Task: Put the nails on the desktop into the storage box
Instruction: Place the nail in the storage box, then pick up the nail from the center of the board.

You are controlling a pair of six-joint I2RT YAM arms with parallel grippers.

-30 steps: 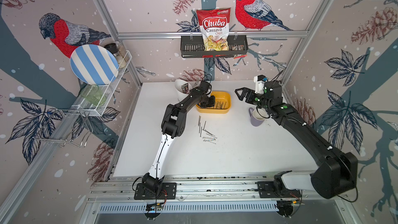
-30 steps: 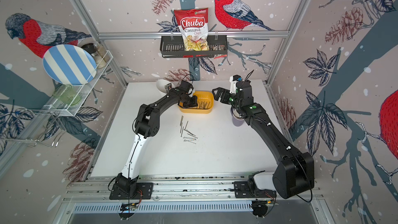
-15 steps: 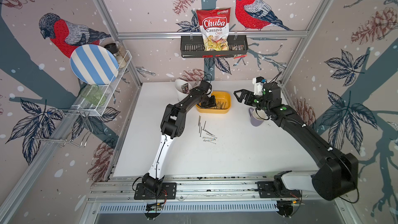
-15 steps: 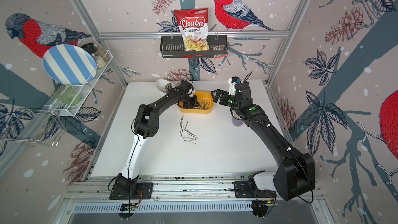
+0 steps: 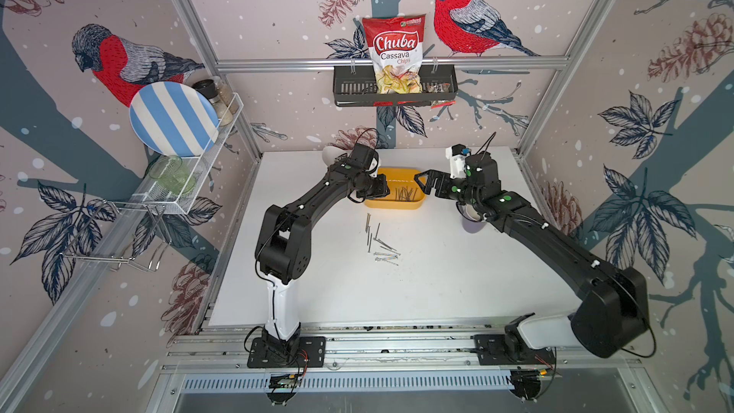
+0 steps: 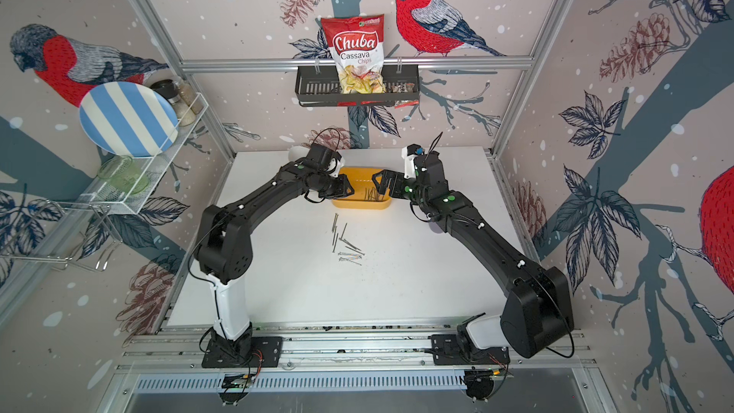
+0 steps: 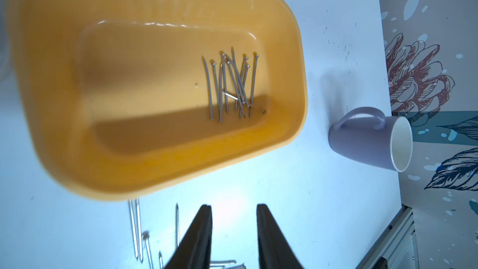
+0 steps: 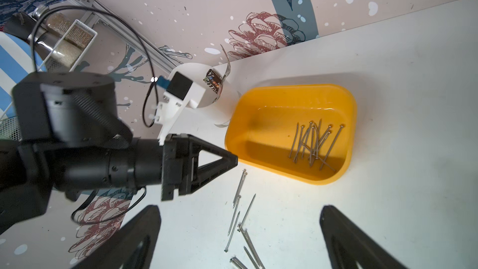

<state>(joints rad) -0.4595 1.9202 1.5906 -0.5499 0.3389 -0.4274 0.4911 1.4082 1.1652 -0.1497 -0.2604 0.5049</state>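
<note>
Right now the left gripper (image 7: 234,214) hangs at the left end of the box (image 5: 397,203), raised a little above its rim. Its 2 fingers (image 7: 201,231) are parted, with only desktop and the ends of a few nails lying on it showing between them, so it grasps nothing. The right gripper (image 8: 240,207) sits at the box's right end in both top views. It is spread wide and also empty.

A bundle of nails (image 7: 230,86) lies on the box floor, toward the end nearer the right arm. They are roughly parallel, with a few crossing. More nails (image 5: 379,244) are scattered loose on the desktop just in front of the box, between the 2 arms. The closest ones almost reach its near wall. Some lie side by side and others at angles.

A purple mug (image 7: 362,138) sits on the desktop to the right of the box, apart from it. In a top view it is mostly hidden under the right arm. A white cup (image 8: 196,78) stands behind the left gripper by the back wall.
</note>
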